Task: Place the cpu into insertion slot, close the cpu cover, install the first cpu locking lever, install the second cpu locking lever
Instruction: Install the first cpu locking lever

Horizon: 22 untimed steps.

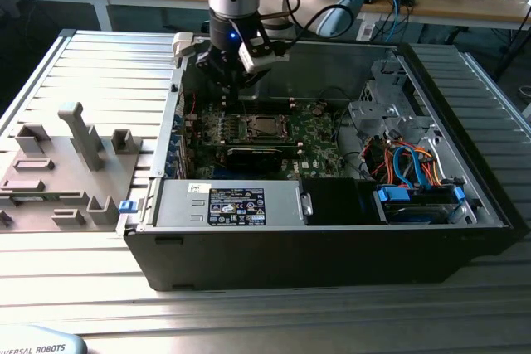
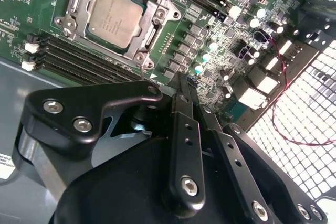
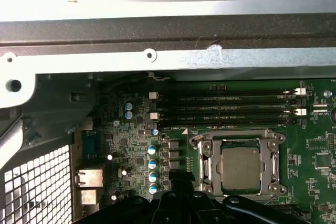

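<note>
We see the small square CPU with a silvery-grey metal top (image 2: 114, 15) already lying in the black insertion slot (image 3: 240, 169), and the thin silvery cover frame (image 2: 153, 24) sits around it, as both wrist views show. The black end effector (image 2: 193, 95) hangs above the green circuit board (image 2: 31, 3), beside the socket, its fingers pressed together and holding nothing. The danger, in our judgement, is a descent a little off the lever: the tip could strike the small capacitors (image 3: 152, 169) or scratch the board.
</note>
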### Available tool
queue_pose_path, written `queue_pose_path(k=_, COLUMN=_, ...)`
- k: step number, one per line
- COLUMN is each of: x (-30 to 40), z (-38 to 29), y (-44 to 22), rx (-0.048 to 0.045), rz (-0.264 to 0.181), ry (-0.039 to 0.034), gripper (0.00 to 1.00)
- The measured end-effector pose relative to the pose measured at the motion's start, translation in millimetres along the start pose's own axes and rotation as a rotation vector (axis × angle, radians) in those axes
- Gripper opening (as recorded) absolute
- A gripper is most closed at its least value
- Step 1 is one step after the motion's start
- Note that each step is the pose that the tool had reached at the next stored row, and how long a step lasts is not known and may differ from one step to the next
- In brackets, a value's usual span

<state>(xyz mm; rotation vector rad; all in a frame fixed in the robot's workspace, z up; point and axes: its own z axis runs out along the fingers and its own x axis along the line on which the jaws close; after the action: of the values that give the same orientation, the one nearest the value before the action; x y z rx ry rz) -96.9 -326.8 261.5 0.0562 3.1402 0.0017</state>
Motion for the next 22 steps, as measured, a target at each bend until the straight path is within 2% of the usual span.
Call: queue_pose_path(k=22, x=9.5, z=0.0, y=-0.3, rx=0.0000, rz=0.000, ry=0.0000, gripper=0.11)
